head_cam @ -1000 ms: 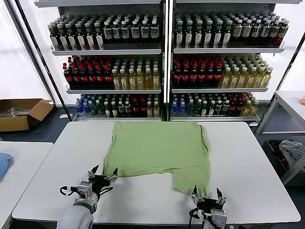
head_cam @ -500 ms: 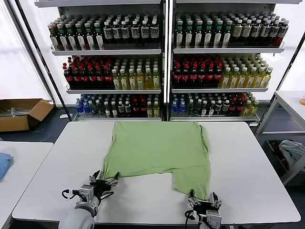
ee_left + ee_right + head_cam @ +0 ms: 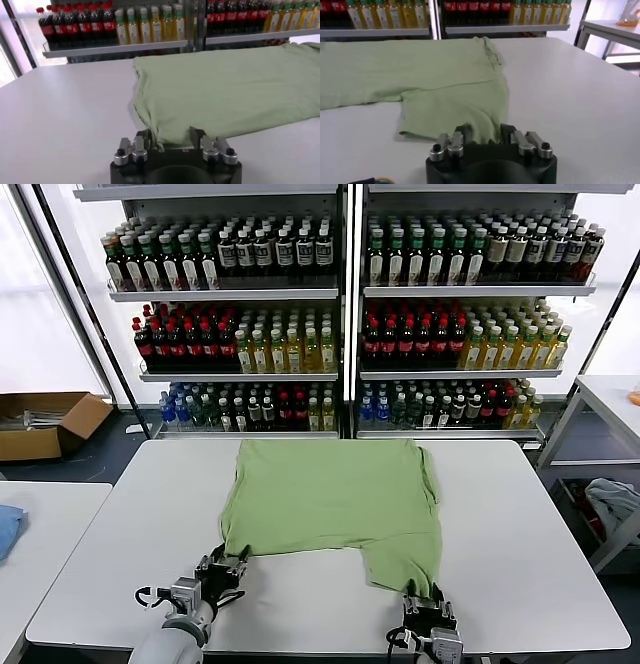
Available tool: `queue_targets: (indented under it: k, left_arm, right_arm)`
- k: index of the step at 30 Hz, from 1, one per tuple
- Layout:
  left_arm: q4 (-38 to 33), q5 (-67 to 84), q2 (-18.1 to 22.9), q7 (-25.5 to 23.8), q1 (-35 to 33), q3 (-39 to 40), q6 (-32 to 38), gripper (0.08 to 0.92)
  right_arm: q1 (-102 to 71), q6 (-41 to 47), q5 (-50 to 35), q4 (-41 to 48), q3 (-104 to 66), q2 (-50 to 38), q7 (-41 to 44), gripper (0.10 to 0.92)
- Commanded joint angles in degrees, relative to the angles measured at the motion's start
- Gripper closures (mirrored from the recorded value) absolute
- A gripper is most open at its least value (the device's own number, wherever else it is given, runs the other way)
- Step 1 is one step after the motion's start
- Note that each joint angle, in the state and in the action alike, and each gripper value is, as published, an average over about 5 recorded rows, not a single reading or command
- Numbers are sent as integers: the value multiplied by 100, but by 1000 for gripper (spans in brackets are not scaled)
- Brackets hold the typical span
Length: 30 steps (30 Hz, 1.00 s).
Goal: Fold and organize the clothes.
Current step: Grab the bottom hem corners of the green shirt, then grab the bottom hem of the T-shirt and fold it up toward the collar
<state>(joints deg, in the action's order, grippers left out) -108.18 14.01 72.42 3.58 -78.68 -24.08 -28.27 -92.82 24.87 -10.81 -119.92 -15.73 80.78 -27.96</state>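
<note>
Fingers of the left gripper (image 3: 169, 141) are closing around the green shirt's (image 3: 335, 494) near left corner; the right gripper's (image 3: 482, 134) fingers are closing on its near right hem. The shirt lies flat on the white tabletop (image 3: 530, 524).

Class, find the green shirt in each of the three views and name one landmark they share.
Head view: green shirt mid-table.
Left wrist view: near corner between the left hand fingers.
Right wrist view: sleeve edge at the right hand.
Shared landmark: bottle shelves behind the table.
</note>
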Motion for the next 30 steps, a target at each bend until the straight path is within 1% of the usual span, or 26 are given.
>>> queue_targets:
  k: [1,3,5,8,11,15,19,24,30]
  left_arm:
    - [31,-10,5,8,-43,16,-62,665]
    - [65,-3,12,8,-23,5,-54,726]
    - [100,9,26,18,-1,-7,-26,787]
    - [117,40,53,59,36,-30,67,866]
    - [47,45,69,69,49,-51,225,910]
    - [-204,51,82,11,27,-62,448,915]
    - [-470,137,111,-47,38,-85,739,915]
    - [-587,385,152,-47,209,-101,1041,915]
    - [-177,540,163,-32,807,-8,1260,915]
  right_arm:
    - [-87,-160,-31,41,-11,-71,123,804]
    - [-87,-198,-36,30,-30,-91,168,864]
    - [-65,-231,-50,-30,-59,-93,212,903]
    - [9,-300,-78,-238,-140,-97,310,918]
    - [99,-384,-73,-547,-235,-134,475,918]
    - [220,-512,-10,-900,-345,-174,722,918]
    - [459,-593,125,-965,-404,-166,861,918]
    - [1031,-709,250,-523,-409,-121,927,918]
    - [1947,-798,224,237,-363,-181,948,918]
